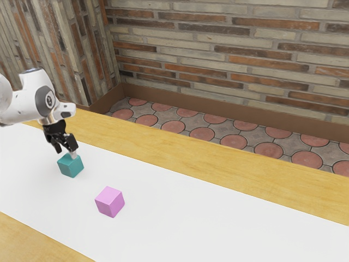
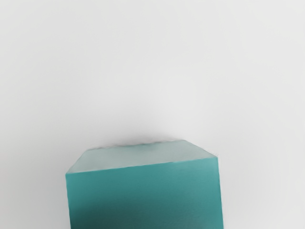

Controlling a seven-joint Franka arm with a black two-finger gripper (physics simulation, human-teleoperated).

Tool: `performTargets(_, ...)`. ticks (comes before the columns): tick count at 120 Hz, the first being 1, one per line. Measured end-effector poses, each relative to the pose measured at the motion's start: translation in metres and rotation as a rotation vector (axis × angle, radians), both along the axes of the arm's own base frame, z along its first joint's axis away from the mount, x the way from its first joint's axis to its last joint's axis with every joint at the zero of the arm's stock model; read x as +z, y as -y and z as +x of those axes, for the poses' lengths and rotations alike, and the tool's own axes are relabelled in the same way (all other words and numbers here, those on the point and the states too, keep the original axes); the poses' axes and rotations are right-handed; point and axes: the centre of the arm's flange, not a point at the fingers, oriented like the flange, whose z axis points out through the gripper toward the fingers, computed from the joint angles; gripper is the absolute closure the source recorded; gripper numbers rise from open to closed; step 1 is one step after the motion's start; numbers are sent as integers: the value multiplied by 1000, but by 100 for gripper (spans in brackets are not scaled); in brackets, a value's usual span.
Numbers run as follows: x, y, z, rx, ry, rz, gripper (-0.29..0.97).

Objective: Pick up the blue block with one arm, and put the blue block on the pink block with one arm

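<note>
Nearest the exterior camera: a strip of light wooden table top at the lower left corner. A smooth white mat covers the middle band of the table, running from the exterior view's left to its lower right.

On the mat, nearest object: a matte pink block, cube-shaped. It sits flat on the white surface with nothing on top of it and nothing touching it.

Further back and toward the exterior view's left: a solid, teal-toned blue block, also a cube. It rests on the mat, well apart from the pink block. The wrist view shows the blue block just under the hand. Its pale top face and darker side face are visible, and a soft shadow lies on the mat behind it.

The black two-finger gripper hangs directly over the blue block, pointing down. Fingers are spread apart, with the tips at the level of the block's top face. No grasp is made. The white and grey robot arm enters from the exterior view's left edge.

Beyond the mat: a second strip of wooden table top. Behind that lies a floor of round reddish tiles, with a brown baseboard at its far edge. Furthest back stand brick walls.
</note>
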Motion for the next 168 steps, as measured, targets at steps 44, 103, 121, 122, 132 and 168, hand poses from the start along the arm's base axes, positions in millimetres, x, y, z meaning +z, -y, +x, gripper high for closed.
performTargets(44, -17, 0, 5, -13, -15, 35, 0)
performTargets(103, -35, 3, -4, 31, -23, 44, 0)
performTargets(121, -41, 3, -6, 52, -29, 47, 0)
performTargets(122, -41, 3, -6, 53, -29, 47, 0)
performTargets(132, -45, 3, -7, 63, -34, 49, 0)
performTargets(168, -46, 6, -3, 68, -30, 70, 2)
